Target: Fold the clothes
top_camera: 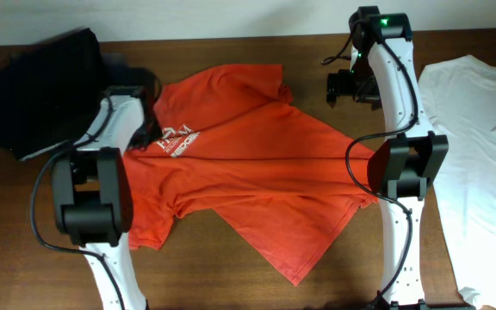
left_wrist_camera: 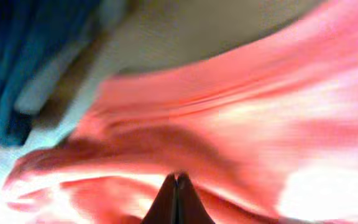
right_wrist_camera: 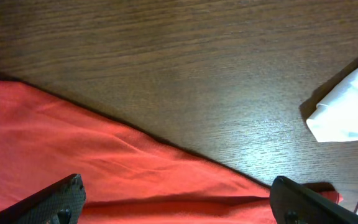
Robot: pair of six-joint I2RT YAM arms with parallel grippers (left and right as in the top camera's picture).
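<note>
**Left claw shut but empty over T-shirt [top_camera: 248,164], right claw [right_wrist_camera: 179,208] wide open**

My left claw is clamped tight, fingertips pressed together on nothing, above the red-orange fabric, at the edge nearest the pile of dark garments [top_camera: 41,86]. My right claw is spread wide and grips nothing. It hangs over the opposite edge and the bare wooden table [right_wrist_camera: 185,62]. The T-shirt lies rumpled mid-table between my arms, white logo up, with a white shirt [top_camera: 480,155] just beside it.

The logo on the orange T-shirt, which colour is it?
White logo on the red-orange T-shirt; the overhead view shows it best.
</note>
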